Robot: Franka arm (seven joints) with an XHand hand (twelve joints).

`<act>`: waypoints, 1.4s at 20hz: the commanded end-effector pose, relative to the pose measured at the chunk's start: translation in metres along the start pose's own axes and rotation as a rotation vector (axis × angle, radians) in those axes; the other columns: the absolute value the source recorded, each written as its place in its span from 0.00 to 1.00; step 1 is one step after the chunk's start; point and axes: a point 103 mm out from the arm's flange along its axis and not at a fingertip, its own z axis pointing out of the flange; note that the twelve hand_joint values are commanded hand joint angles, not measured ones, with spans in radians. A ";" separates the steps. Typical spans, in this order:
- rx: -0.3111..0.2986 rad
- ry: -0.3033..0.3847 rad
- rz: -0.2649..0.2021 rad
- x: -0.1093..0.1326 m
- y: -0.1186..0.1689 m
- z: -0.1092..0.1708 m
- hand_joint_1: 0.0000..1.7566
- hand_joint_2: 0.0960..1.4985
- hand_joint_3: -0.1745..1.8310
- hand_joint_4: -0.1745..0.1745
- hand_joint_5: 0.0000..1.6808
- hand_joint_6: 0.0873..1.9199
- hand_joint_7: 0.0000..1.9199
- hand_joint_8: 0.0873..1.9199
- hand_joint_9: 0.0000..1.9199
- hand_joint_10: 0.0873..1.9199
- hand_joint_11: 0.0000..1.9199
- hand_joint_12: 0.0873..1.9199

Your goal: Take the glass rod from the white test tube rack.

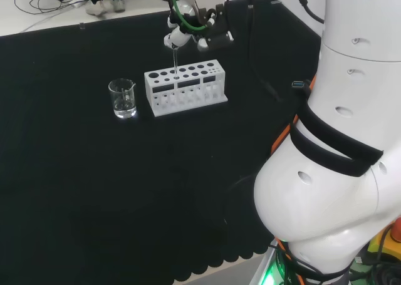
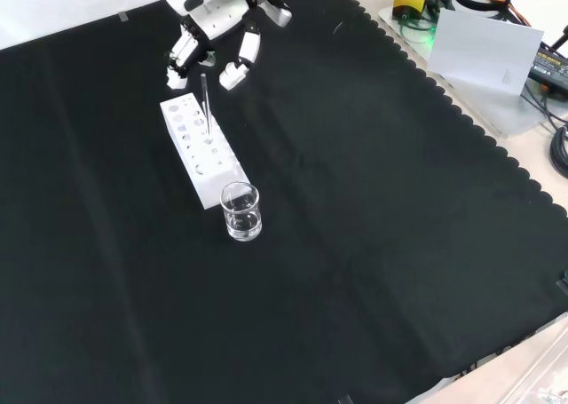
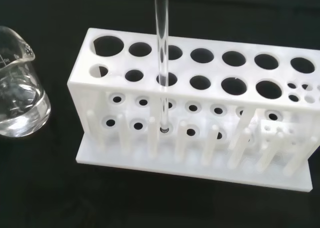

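Above the white test tube rack (image 1: 185,88), my hand (image 1: 188,36) is still open around the glass rod's (image 3: 161,57) top; the rod stands upright in a front-row hole. Tilting while lifting could jam it and tip the rack.

The head view looks from behind and above the arm's base, over the white arm links (image 1: 338,172) at right, across the black cloth (image 1: 94,191). The front view faces back from the opposite side, looking down, with the white rack (image 2: 200,151) in its upper left. The wrist view sits close above the rack (image 3: 200,112). All three share rack and beaker (image 1: 123,98)
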 end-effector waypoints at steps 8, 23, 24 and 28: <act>0.002 -0.003 -0.024 0.015 0.010 0.001 0.40 0.62 0.34 0.00 0.24 0.39 0.46 0.67 0.76 0.51 0.85 0.54; -0.046 0.076 -0.027 0.003 0.018 0.012 0.53 0.62 0.34 0.00 0.35 0.49 0.54 0.70 0.88 0.46 0.98 0.47; -0.054 0.091 -0.027 0.003 0.019 0.012 0.55 0.61 0.35 0.00 0.37 0.50 0.56 0.70 0.89 0.45 0.99 0.45; -0.098 0.114 -0.025 0.009 0.021 0.011 0.62 0.73 0.19 0.00 0.45 0.64 0.60 0.70 0.90 0.42 1.00 0.41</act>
